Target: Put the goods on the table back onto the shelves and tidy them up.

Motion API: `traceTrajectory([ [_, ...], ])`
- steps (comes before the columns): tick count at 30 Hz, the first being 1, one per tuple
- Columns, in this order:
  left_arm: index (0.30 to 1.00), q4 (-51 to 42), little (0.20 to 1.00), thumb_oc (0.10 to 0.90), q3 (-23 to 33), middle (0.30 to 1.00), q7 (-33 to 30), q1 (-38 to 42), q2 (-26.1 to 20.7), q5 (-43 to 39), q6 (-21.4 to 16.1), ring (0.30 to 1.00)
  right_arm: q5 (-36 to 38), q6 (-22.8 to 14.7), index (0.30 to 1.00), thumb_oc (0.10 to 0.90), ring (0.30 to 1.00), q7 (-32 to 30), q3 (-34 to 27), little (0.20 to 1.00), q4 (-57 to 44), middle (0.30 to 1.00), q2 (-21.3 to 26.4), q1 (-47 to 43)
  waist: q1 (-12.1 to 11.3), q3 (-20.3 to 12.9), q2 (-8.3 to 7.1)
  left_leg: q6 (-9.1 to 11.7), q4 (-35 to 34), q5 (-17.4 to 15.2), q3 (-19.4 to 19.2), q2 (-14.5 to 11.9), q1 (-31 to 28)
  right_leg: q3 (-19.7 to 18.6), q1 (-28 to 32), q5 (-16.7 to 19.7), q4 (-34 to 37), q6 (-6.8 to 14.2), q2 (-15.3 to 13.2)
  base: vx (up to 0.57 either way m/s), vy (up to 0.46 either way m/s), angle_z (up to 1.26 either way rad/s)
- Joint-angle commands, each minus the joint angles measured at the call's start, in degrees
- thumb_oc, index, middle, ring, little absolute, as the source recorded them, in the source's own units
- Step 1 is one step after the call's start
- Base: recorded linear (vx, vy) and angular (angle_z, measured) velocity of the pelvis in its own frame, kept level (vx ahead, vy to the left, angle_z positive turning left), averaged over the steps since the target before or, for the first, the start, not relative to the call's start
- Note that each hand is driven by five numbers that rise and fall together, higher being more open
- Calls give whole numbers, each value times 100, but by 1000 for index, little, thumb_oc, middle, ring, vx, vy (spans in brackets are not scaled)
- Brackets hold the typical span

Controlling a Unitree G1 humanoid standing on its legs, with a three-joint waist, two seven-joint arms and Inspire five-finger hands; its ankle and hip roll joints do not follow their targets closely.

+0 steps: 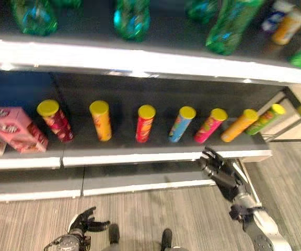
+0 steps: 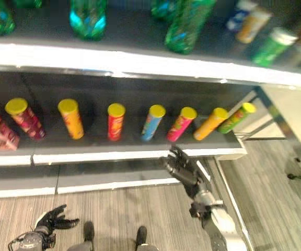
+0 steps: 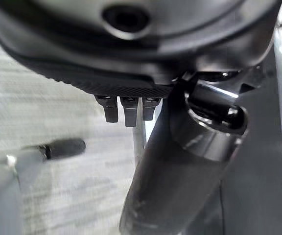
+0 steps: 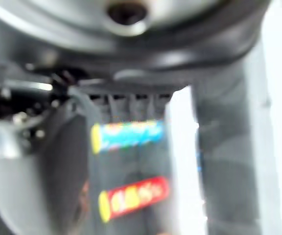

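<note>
Seven yellow-lidded crisp tubes are seen standing in a row on the dark shelf, with a pink box at the row's left end and green bottles on the shelf above. The right hand is held just before the shelf's white front edge, fingers spread, grasping nothing. The left hand is seen low over the grey floor, fingers loosely spread and empty.
</note>
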State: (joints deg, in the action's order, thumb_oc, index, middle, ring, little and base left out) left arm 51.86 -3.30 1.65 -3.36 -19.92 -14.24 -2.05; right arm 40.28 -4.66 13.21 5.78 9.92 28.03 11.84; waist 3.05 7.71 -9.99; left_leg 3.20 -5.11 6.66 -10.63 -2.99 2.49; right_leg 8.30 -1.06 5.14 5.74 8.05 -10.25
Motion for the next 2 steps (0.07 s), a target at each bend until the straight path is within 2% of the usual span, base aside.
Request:
traceTrajectory([
  [1,900,142,900,800,72,900,164,109,-115,138,-213,900,-398,-24,900,800,900,325,-50,900,234,900,325,-503,-104,-239,204,123,11,-518,394,-180,-193,306,2,231,-74,433,-387,30,-65,-69],
  [2,900,174,900,800,32,900,164,105,-103,159,-230,900,-606,90,900,800,900,383,106,900,760,900,159,-386,-48,-269,204,137,11,-531,358,-202,-261,283,59,224,-74,426,-369,37,-80,-82],
])
